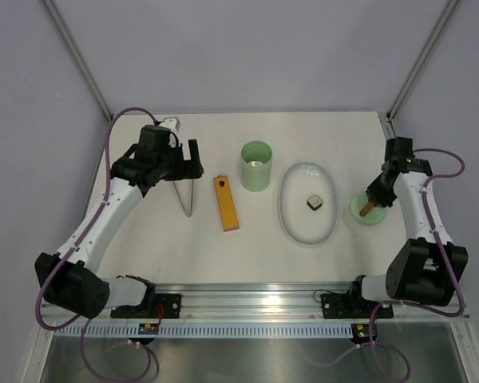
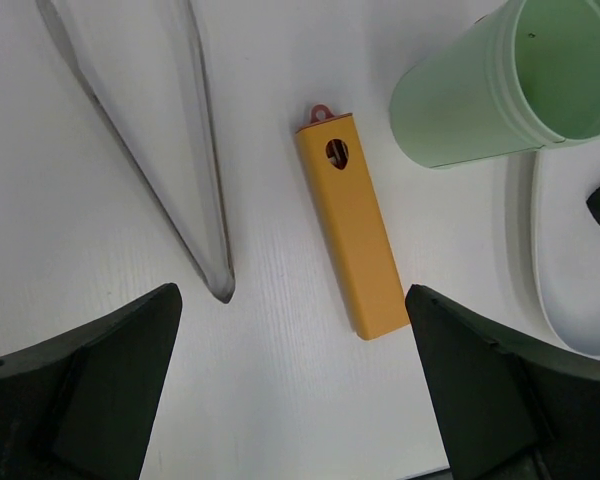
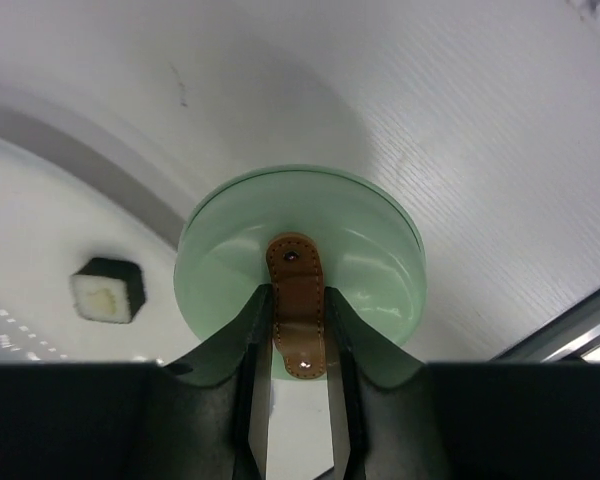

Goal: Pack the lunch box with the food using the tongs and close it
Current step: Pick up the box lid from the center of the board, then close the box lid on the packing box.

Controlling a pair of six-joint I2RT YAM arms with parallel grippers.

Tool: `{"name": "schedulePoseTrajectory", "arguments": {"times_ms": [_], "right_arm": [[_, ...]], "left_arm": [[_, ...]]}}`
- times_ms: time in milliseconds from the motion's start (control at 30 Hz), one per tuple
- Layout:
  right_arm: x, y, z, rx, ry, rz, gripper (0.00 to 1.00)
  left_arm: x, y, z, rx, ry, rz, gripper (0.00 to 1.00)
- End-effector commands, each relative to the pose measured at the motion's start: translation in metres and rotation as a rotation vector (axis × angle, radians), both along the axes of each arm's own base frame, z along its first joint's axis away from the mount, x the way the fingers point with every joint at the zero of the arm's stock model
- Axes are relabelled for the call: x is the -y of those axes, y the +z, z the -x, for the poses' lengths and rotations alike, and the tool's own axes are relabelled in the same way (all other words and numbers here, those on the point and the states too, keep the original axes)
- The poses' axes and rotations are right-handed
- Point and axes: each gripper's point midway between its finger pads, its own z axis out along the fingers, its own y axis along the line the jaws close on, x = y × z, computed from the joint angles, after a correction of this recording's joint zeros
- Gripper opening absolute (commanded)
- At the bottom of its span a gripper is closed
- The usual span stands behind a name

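Observation:
The mint-green lunch box stands open in the middle of the table. Its round lid is held up off the table at the right, beside the plate. My right gripper is shut on the lid's brown handle, one jaw against each side. A dark-and-white food cube sits on the white plate. The grey tongs lie on the table at the left. My left gripper hovers open above the table near the tongs' joined end, holding nothing.
A long orange block lies between the tongs and the lunch box. The white oval plate lies between the lunch box and the lid. Frame posts and grey walls enclose the table.

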Motion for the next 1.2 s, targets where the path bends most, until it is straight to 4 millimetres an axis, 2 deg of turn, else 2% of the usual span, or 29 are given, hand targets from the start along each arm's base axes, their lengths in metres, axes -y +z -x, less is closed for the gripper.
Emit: {"name": "schedulePoseTrajectory", "arguments": {"times_ms": [0, 100, 133, 167, 200, 233, 267, 300, 333, 367, 400, 467, 533, 567, 600, 633, 700, 833, 1033, 1167], "right_arm": [[-0.007, 0.064, -0.032, 0.173, 0.05, 0.0, 0.0], [-0.035, 0.098, -0.067, 0.21, 0.152, 0.012, 0.0], [-0.055, 0.107, -0.078, 0.224, 0.21, 0.011, 0.0], [-0.074, 0.135, -0.095, 0.297, 0.257, 0.009, 0.0], [-0.087, 0.129, -0.106, 0.266, 0.292, -0.009, 0.0], [-0.111, 0.135, -0.114, 0.279, 0.351, -0.028, 0.0], [-0.124, 0.161, -0.126, 0.337, 0.381, -0.042, 0.0], [-0.137, 0.149, -0.139, 0.304, 0.414, -0.055, 0.0], [-0.153, 0.153, -0.146, 0.311, 0.455, -0.082, 0.0], [-0.176, 0.175, -0.151, 0.358, 0.516, -0.092, 0.0], [-0.189, 0.158, -0.164, 0.314, 0.544, -0.094, 0.0], [-0.222, 0.16, -0.179, 0.316, 0.617, -0.099, 0.0], [-0.245, 0.161, -0.187, 0.332, 0.655, -0.119, 0.0], [-0.256, 0.176, -0.192, 0.386, 0.676, -0.125, 0.0], [-0.273, 0.161, -0.197, 0.361, 0.704, -0.139, 0.0], [-0.281, 0.164, -0.199, 0.378, 0.714, -0.154, 0.0], [-0.296, 0.152, -0.201, 0.365, 0.734, -0.187, 0.0], [-0.314, 0.135, -0.198, 0.342, 0.766, -0.201, 0.0], [-0.328, 0.125, -0.198, 0.328, 0.795, -0.212, 0.0], [-0.338, 0.111, -0.2, 0.302, 0.812, -0.24, 0.0]], "left_arm": [[0.032, 0.022, -0.014, 0.04, -0.109, 0.111, 0.99], [0.049, 0.025, -0.022, 0.036, -0.148, 0.173, 0.99], [0.053, 0.027, -0.024, 0.034, -0.158, 0.188, 0.99], [0.057, 0.027, -0.027, 0.026, -0.165, 0.195, 0.99], [0.058, 0.033, -0.029, 0.039, -0.164, 0.2, 0.99], [0.057, 0.034, -0.03, 0.042, -0.159, 0.196, 0.99], [0.055, 0.035, -0.031, 0.046, -0.152, 0.19, 0.99], [0.051, 0.036, -0.032, 0.055, -0.138, 0.172, 0.99], [0.048, 0.036, -0.031, 0.055, -0.13, 0.159, 0.99], [0.045, 0.036, -0.031, 0.057, -0.12, 0.15, 0.99], [0.04, 0.037, -0.031, 0.067, -0.099, 0.132, 0.99], [0.035, 0.032, -0.029, 0.059, -0.08, 0.116, 0.99], [0.025, 0.03, -0.028, 0.058, -0.039, 0.102, 0.99], [0.021, 0.028, -0.028, 0.05, -0.019, 0.111, 0.99], [0.015, 0.029, -0.029, 0.052, -0.004, 0.126, 0.99], [0.012, 0.026, -0.027, 0.042, 0.003, 0.135, 0.99], [0.005, 0.025, -0.027, 0.042, 0.021, 0.143, 0.99], [-0.003, 0.02, -0.024, 0.037, 0.043, 0.143, 0.99], [0.001, 0.011, -0.021, 0.015, 0.04, 0.164, 0.99], [0.0, 0.008, -0.02, 0.005, 0.044, 0.16, 0.99]]}}
